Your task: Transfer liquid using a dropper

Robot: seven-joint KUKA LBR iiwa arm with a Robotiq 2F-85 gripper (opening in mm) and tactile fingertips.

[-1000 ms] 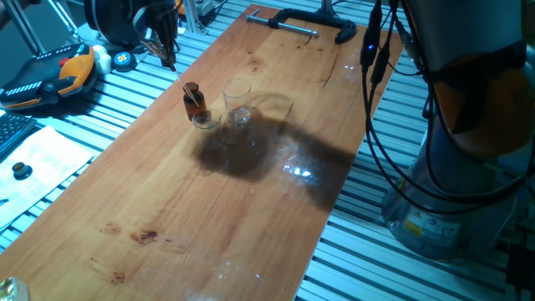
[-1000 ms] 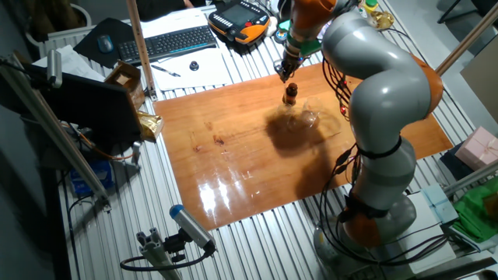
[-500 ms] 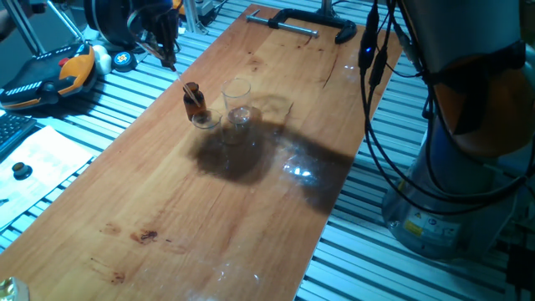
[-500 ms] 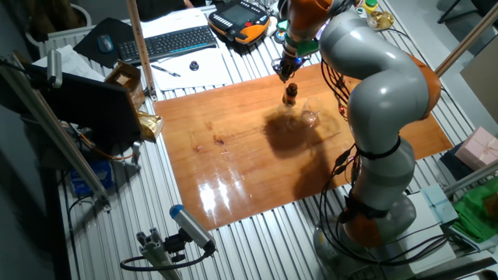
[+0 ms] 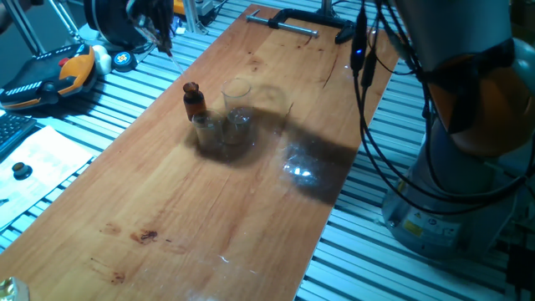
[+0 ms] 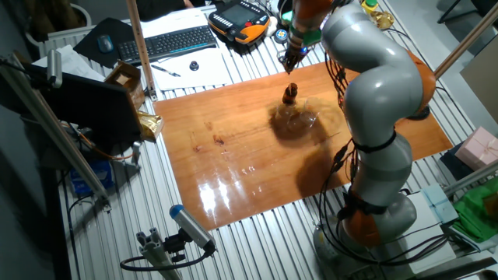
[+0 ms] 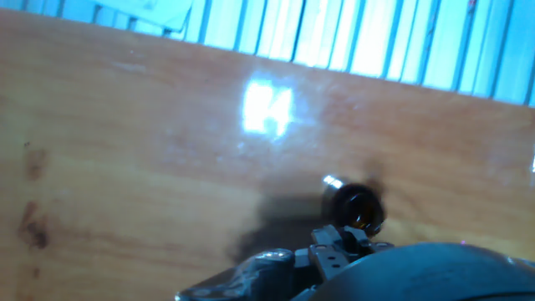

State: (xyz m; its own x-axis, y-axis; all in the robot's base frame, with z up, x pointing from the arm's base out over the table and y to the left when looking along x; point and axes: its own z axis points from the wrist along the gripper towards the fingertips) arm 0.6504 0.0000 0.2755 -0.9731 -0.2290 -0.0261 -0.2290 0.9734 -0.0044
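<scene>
My gripper (image 5: 160, 23) hangs above the table's far left edge, up and away from the small brown bottle (image 5: 193, 99). The jaws look shut on the dropper (image 5: 170, 48), which shows only as a faint thin clear tube below the fingertips. Its red bulb is hidden. In the other fixed view the gripper (image 6: 291, 59) is above the bottle (image 6: 290, 94). In the hand view the bottle's open mouth (image 7: 359, 209) lies just ahead of the fingers (image 7: 336, 248). Clear glass cups (image 5: 237, 97) stand right of the bottle, and a low one (image 5: 206, 125) stands in front.
A black clamp (image 5: 294, 20) lies at the table's far end. An orange teach pendant (image 5: 52, 73) and tape rolls sit left of the table. The arm's cables (image 5: 368, 92) hang along the right edge. A keyboard (image 6: 171, 42) lies left of the table.
The gripper has risen and drawn back from the bottle, and the thin tube that slanted at the bottle's neck has gone with it. The arm's shadow has shifted on the table.
</scene>
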